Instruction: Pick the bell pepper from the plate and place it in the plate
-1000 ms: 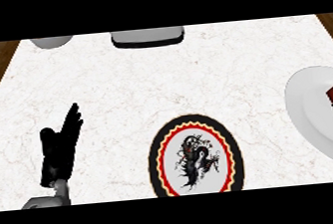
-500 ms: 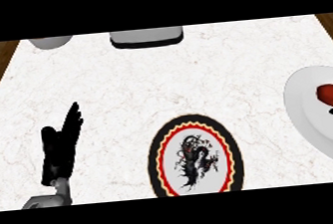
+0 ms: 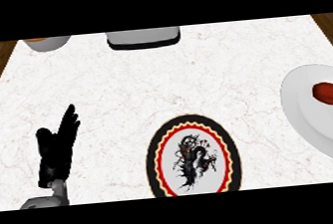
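A red bell pepper point(image 3: 327, 92) lies on a plain white plate point(image 3: 314, 121) at the right edge of the marble counter. A second plate point(image 3: 163, 157), black-rimmed with a red and yellow ring and a dark dragon figure, sits near the front edge, a little right of centre, with nothing on it. My left hand point(image 3: 55, 151) rests open at the lower left, fingers pointing up and away, well apart from both plates. Of my right hand only a black fingertip shows, at the right edge over the white plate.
A grey bowl point(image 3: 46, 42) with something orange in it stands at the far left corner. A grey and black box-like object point(image 3: 143, 37) sits at the back centre. Dark wood shows past the counter's left and right edges.
The white plate and pepper now sit further into the picture from the right, so more of the plate shows. The left hand and the decorated plate have hardly moved.
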### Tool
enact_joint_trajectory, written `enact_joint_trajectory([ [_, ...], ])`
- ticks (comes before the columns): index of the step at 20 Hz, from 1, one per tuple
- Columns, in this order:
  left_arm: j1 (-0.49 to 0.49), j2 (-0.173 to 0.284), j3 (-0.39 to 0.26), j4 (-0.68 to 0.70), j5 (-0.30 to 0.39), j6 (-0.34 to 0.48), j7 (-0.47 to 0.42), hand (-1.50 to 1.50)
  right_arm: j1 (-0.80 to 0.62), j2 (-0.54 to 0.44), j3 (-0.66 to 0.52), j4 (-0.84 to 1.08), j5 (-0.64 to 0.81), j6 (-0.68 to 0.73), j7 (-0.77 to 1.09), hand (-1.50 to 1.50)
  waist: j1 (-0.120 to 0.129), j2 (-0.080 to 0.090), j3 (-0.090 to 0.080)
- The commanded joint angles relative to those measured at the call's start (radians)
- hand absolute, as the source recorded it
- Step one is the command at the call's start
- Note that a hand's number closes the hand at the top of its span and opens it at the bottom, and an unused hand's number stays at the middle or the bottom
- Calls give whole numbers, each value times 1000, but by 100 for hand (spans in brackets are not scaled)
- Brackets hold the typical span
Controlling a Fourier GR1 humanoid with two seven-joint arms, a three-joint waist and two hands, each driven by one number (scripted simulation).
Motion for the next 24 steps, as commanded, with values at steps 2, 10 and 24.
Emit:
enact_joint_trajectory([
  [2, 54, -12, -12, 23, -7, -21, -87, 0, 102, -6, -57, -25, -140, 124, -78, -150, 7, 2, -1],
  [10, -6, -6, 11, -31, -25, -26, 33, 0, 122, -51, 7, 91, -222, 145, -214, -150, 15, 4, 0],
  [24, 12, -64, -4, 0, -61, -17, -11, 0, 109, -104, 101, 276, -211, -38, -304, -150, 17, 5, 0],
])
